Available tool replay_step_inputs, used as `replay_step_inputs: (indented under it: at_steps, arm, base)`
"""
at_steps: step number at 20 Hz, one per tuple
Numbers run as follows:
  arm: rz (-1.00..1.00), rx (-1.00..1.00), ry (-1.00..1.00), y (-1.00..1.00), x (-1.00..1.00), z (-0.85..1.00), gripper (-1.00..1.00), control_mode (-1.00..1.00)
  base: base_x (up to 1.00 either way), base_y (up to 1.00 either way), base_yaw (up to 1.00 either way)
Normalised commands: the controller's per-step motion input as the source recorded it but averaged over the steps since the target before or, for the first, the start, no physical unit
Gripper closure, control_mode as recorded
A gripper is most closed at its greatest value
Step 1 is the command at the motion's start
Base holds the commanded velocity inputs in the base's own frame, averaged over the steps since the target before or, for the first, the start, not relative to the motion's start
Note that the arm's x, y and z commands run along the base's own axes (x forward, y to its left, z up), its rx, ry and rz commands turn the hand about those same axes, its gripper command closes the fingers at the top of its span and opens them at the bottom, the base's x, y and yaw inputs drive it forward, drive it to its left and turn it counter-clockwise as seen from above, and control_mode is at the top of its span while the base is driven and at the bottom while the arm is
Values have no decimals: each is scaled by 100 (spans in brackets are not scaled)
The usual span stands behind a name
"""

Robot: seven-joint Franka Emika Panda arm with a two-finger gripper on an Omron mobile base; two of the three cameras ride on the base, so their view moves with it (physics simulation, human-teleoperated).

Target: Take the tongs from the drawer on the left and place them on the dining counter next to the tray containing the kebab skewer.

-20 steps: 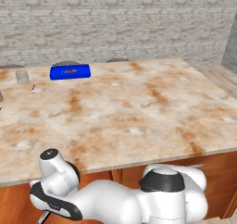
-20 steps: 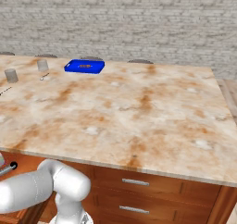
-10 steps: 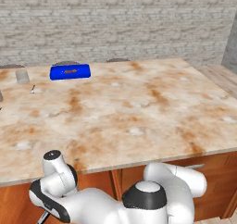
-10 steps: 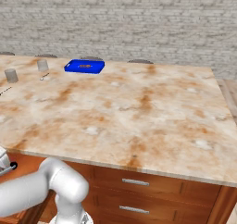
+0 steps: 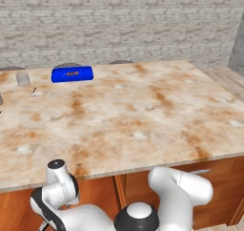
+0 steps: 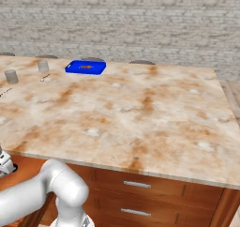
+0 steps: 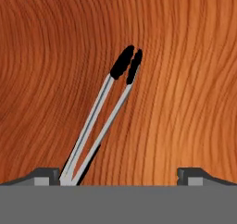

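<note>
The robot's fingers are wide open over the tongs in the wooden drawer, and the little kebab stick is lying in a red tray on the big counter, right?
Almost. The tray is bright blue, not red, as the left base view shows. The rest holds: the kebab skewer lies in it on the dining counter, and in the hand view the gripper is wide open over the tongs on the drawer wood.

L base cam sits behind the arm on its left, looks fwd and down over the marble counter (image 5: 143, 110). R base cam does the same from the right, so both share the counter top, the blue tray (image 5: 72, 74) at its far side, and the brick wall (image 5: 119, 25). Hand cam looks straight at the wooden drawer floor (image 7: 185, 79), very close, tongs (image 7: 104, 114) in frame.
</note>
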Motion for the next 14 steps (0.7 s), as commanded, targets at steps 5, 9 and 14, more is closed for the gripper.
replay_step_inputs:
  at_steps: [5,9,14]
  arm:
    - [0,0,0,13,15,-20,-100,-100]
    - [0,0,0,21,17,-16,-100,-100]
    - [0,0,0,25,20,-17,-100,-100]
  base:
    - [0,0,0]
    - [0,0,0]
    - [0,0,0]
